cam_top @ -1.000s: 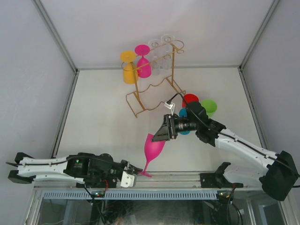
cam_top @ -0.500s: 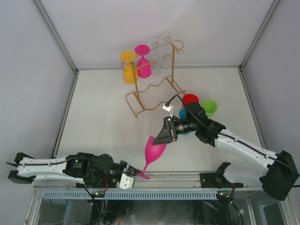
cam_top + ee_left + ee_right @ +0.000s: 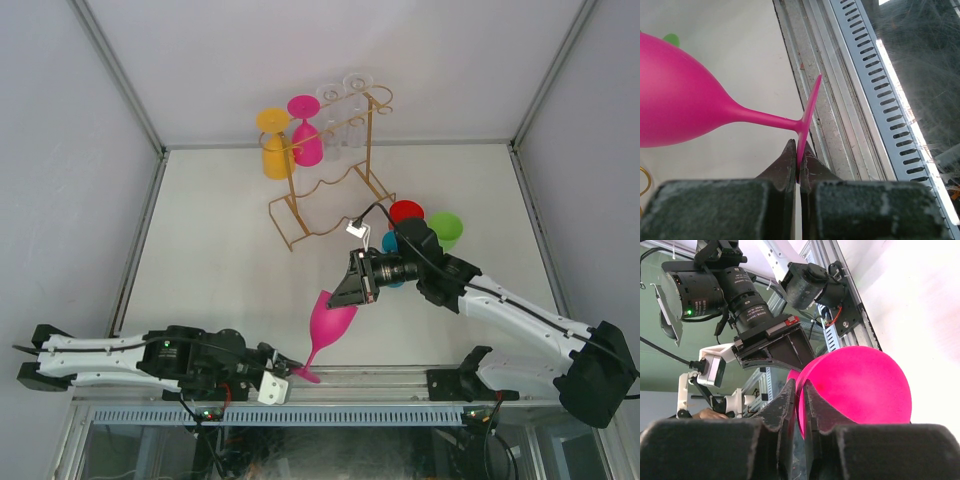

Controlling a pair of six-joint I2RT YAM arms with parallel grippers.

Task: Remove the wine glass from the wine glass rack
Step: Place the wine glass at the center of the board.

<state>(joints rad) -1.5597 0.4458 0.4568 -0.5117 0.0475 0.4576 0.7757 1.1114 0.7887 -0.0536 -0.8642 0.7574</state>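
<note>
A magenta plastic wine glass (image 3: 330,318) hangs tilted in the air near the front edge of a white table (image 3: 220,250), bowl up and away from the arms, foot low. It is well apart from the gold wire wine glass rack (image 3: 280,226) at the back, where a yellow glass (image 3: 275,150), a second pink glass (image 3: 306,135) and clear glasses (image 3: 340,120) hang upside down. The left gripper (image 3: 799,160) pinches the thin edge of the glass's round foot, jaws nearly touching. The right gripper (image 3: 801,395) comes in from the right, jaws narrow and clamped on the rim of the bowl, one finger inside and one outside. Red (image 3: 406,212), green (image 3: 446,228) and blue (image 3: 392,245) cups sit on the table behind the right arm. The removal looks done (this glass, at least, is off the rack) and a hand-over between the arms seems in hand. Next, the left jaws would need to let go of the foot once the rim grip is firm; a pinch on a smooth rim could slip
</note>
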